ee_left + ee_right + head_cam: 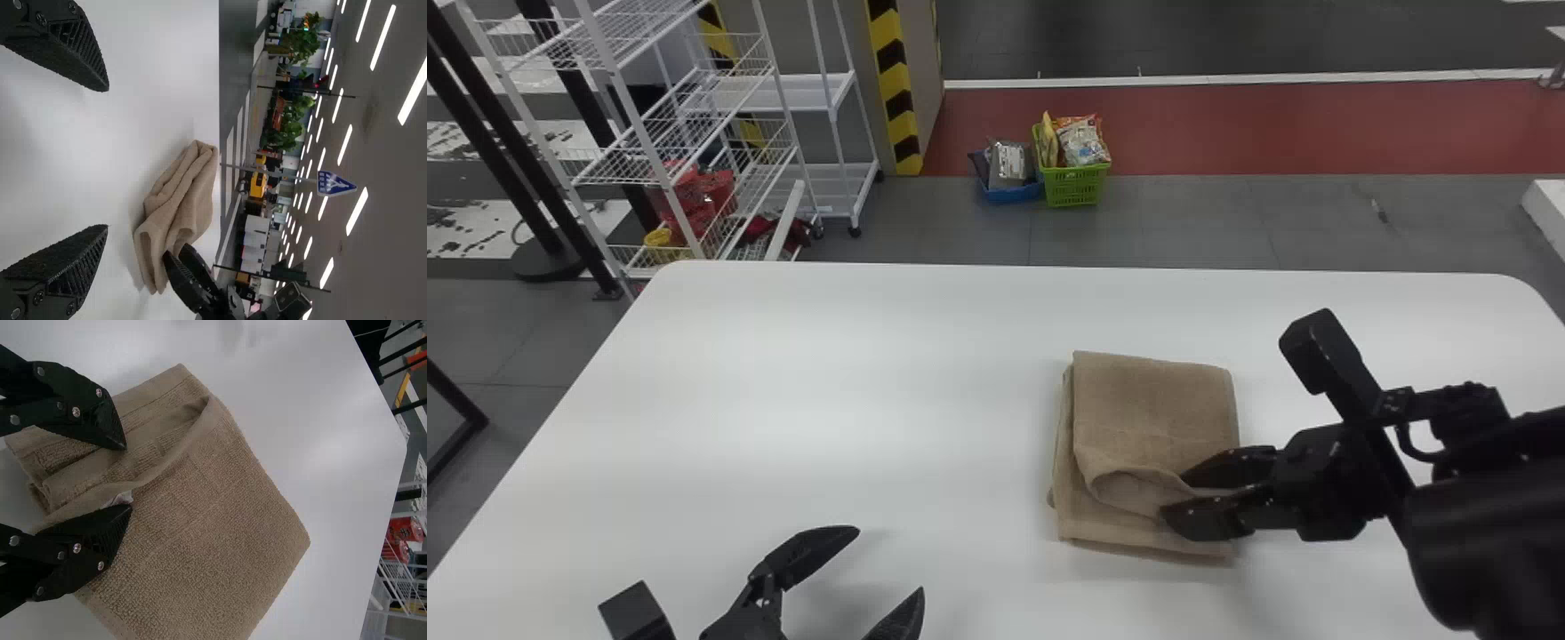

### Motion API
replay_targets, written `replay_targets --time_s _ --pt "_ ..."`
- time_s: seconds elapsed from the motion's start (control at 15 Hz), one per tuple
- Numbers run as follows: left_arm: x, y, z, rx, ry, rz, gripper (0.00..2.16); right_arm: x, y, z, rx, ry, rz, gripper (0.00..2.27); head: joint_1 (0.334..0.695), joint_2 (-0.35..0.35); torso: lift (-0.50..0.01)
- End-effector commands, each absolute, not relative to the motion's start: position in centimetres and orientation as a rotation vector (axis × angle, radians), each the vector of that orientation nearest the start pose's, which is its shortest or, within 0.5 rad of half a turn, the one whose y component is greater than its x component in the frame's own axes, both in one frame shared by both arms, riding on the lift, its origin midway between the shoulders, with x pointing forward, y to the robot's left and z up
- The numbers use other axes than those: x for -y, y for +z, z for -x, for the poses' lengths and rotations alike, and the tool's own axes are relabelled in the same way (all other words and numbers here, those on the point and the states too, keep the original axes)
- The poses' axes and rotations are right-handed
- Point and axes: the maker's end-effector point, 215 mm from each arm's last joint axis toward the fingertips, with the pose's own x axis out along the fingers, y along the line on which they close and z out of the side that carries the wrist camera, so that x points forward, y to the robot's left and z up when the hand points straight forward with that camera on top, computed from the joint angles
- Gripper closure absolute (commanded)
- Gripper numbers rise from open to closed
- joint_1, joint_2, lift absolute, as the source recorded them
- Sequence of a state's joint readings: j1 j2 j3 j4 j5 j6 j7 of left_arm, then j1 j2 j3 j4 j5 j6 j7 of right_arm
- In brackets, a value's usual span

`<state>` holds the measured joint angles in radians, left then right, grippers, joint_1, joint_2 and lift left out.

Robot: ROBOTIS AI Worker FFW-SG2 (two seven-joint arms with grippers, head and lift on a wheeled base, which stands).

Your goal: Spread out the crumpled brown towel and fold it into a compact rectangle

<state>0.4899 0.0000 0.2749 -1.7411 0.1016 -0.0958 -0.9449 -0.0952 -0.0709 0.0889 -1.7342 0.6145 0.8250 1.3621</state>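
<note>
While the right gripper (1174, 496) holds its fingers part shut at the near right part of the folded brown towel (1152, 400), most cloth lies beyond it, long axis running away from the robot; the left gripper (890, 560), spread, is farther off.

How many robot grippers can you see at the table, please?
2. The left gripper is open over the near left part of the table; the right gripper is part shut at the near right part of the brown towel.
</note>
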Motion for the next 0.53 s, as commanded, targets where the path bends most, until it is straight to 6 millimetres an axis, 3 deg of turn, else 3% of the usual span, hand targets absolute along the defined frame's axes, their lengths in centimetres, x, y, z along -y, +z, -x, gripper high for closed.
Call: replay_targets --time_s 0.0,0.2,0.47 --pt "-19.6 -44.7 -36.2 -0.190 -0.666 0.095 0.07 10.5 -44.4 -43.4 -0.813 1.029 0.175 0.62 0.695 0.121 -0.127" --pt "-19.5 -44.7 -36.2 -0.192 -0.664 0.093 0.07 10.0 -43.2 -41.2 -0.786 1.037 0.187 0.61 0.695 0.131 -0.127" --pt "-19.2 -44.2 -36.5 -0.183 -0.670 0.088 0.07 9.9 -41.3 -41.2 -0.742 1.041 0.115 0.58 0.695 0.143 -0.127"
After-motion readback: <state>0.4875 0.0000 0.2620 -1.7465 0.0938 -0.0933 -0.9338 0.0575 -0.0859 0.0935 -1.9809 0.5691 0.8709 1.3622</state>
